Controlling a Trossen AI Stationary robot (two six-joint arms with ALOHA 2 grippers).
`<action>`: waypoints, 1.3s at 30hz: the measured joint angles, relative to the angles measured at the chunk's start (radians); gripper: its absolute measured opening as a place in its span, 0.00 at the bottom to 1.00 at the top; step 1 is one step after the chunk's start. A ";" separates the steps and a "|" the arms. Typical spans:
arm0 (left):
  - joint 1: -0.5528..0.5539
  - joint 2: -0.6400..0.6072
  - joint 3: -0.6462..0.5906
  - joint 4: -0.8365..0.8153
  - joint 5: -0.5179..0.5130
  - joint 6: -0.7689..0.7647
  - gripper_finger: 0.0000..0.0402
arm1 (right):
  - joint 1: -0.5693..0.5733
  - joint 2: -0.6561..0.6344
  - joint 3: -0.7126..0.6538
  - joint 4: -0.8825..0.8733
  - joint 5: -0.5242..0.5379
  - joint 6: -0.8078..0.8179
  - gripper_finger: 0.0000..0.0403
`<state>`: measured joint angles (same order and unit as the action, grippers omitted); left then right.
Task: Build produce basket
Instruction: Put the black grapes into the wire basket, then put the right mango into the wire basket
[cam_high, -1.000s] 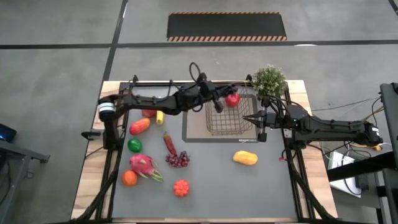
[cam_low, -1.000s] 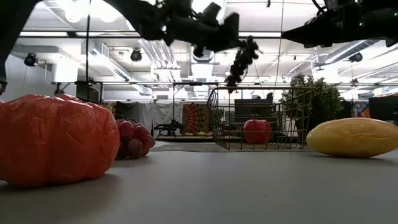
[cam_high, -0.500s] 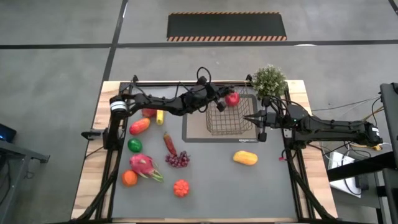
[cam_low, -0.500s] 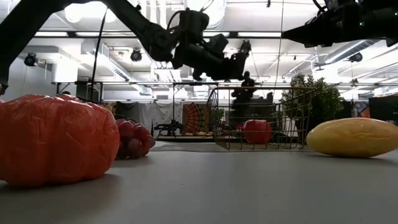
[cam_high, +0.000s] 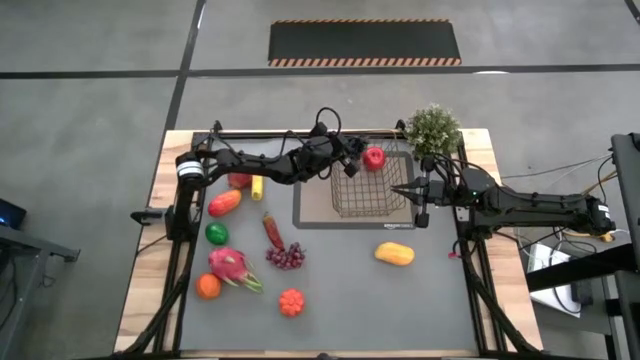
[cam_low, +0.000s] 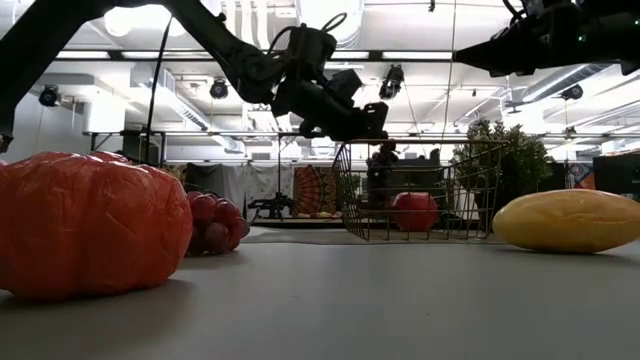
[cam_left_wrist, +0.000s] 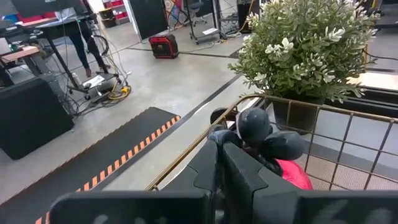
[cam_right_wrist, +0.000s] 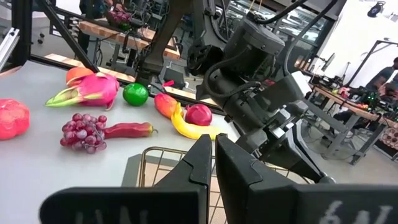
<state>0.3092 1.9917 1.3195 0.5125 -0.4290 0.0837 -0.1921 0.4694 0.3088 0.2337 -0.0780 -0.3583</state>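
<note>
The wire basket (cam_high: 368, 192) stands on the grey-brown mat (cam_high: 400, 218), with a red apple (cam_high: 374, 157) inside at its far side. My left gripper (cam_high: 350, 168) is over the basket's far left corner, tipped down, shut on a bunch of dark grapes (cam_left_wrist: 256, 124). In the low view the grapes (cam_low: 380, 168) hang below the basket's rim. My right gripper (cam_high: 411, 190) is shut above the basket's right side and holds nothing that shows; in its wrist view (cam_right_wrist: 211, 143) the basket's rim (cam_right_wrist: 163, 150) lies beyond the fingertips. My left gripper pinches the dark grapes by the bunch's upper end (cam_left_wrist: 225, 135) between its two fingertips, slanting down from the table's left. The bunch hangs below the fingers inside the basket; whether its lower end rests on the basket's floor I cannot tell.
Loose on the table's left half lie an apple (cam_high: 238, 181), banana (cam_high: 257, 187), mango (cam_high: 224, 202), green fruit (cam_high: 217, 233), red pepper (cam_high: 272, 230), red grapes (cam_high: 285, 257), dragon fruit (cam_high: 230, 267) and orange (cam_high: 207, 286). A yellow fruit (cam_high: 394, 254) lies near the mat. A potted plant (cam_high: 433, 128) stands far right.
My left gripper has gone down toward the basket and tipped downward, staying shut. The dark grapes, which hung above the basket's rim, have been lowered to hang inside the basket below the rim.
</note>
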 joint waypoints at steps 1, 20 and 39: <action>0.002 0.000 0.000 0.000 0.000 0.000 0.00 | 0.000 0.000 0.000 0.000 0.000 0.003 0.03; 0.006 0.033 0.001 -0.008 0.000 -0.001 0.18 | 0.000 0.000 0.000 -0.016 0.002 0.046 0.03; -0.085 -0.206 -0.016 -0.237 -0.011 0.160 0.31 | 0.000 0.001 0.001 0.008 -0.005 0.150 0.03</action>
<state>0.2242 1.7853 1.3032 0.2757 -0.4404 0.2436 -0.1921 0.4702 0.3096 0.2418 -0.0832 -0.2082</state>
